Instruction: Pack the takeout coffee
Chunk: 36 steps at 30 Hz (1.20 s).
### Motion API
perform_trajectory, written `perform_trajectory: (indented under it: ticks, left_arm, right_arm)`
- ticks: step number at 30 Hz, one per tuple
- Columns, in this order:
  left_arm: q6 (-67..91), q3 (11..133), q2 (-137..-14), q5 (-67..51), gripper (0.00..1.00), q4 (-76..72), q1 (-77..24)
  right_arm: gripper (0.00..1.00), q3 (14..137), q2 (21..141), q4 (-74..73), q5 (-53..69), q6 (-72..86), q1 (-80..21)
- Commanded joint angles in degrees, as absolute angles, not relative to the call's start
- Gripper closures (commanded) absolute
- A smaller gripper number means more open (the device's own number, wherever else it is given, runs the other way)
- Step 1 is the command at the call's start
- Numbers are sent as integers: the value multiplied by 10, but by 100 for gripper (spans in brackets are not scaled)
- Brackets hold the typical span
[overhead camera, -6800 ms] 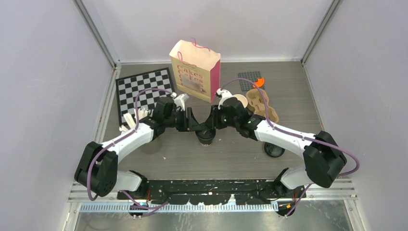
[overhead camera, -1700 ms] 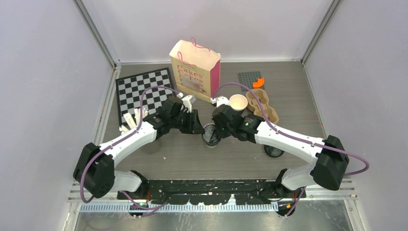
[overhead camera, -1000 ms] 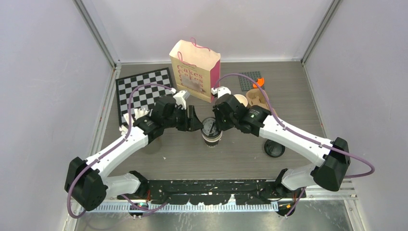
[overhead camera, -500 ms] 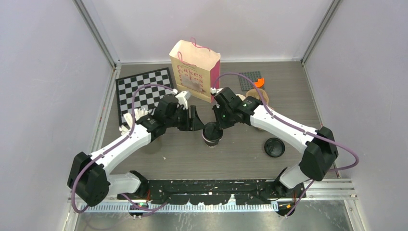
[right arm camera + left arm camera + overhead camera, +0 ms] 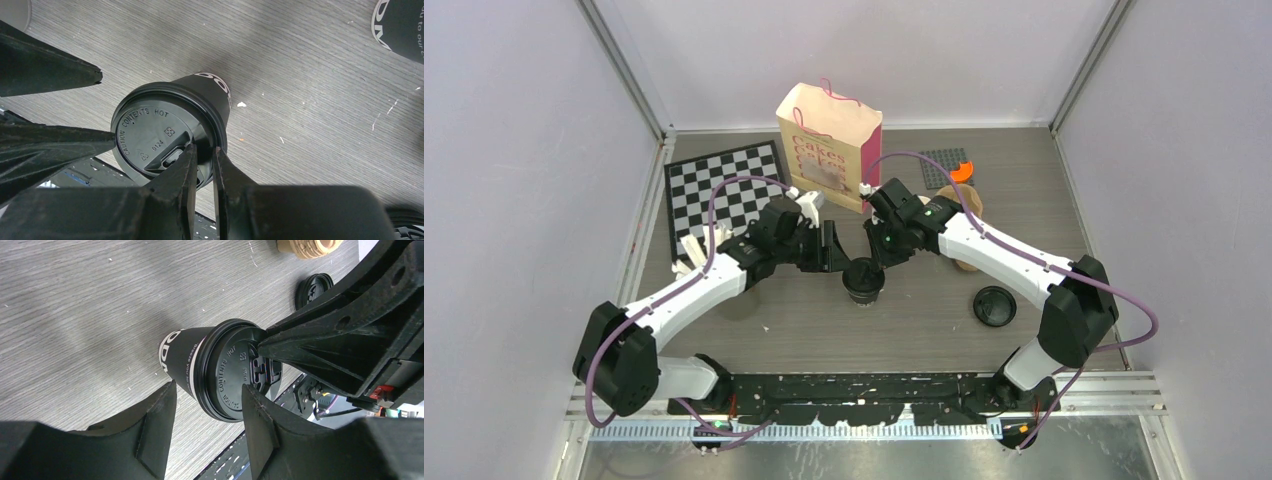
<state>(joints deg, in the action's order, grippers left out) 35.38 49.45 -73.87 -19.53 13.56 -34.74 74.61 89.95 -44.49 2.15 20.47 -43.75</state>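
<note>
One takeout coffee cup (image 5: 864,280) stands mid-table, black with a white band and a black lid (image 5: 150,135) on top. My right gripper (image 5: 204,148) is shut on the lid's rim, one finger on top and one outside. My left gripper (image 5: 209,387) is open just left of the cup (image 5: 185,360), its fingers either side of the lid edge without closing on it. In the right wrist view, a second black cup (image 5: 402,25) shows at the top right corner. A loose black lid (image 5: 994,306) lies on the table to the right.
A tan and pink paper bag (image 5: 829,145) stands open behind the grippers. The brown cup carrier (image 5: 969,205) sits partly under my right arm. A chessboard (image 5: 719,190) lies at the back left, and a grey cup of white sticks (image 5: 699,250) stands by my left arm.
The lidded cup has settled slightly lower and more upright between the grippers. My right arm's elbow has swung inward to the left. Both grippers stay at the lid.
</note>
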Motion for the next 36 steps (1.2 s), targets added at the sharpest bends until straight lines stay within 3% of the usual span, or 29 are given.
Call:
perform_trajectory:
  ticks: [1,13,23,36]
  left_arm:
    - [342,494,-743,-195,48,118,-344]
    - [338,484,-763,-197,50,111,-345]
    - [336,481,-790,-210,58,101,-345]
    - [337,462,-798,-225,61,79,-345]
  right_arm:
    - [84,768,897,-445,38,194,-434]
    - [83,764,910,-438,35,194,-433]
    - [62,739,887,-405,25,208,-417]
    - [54,692,864,-339,96,235,-398]
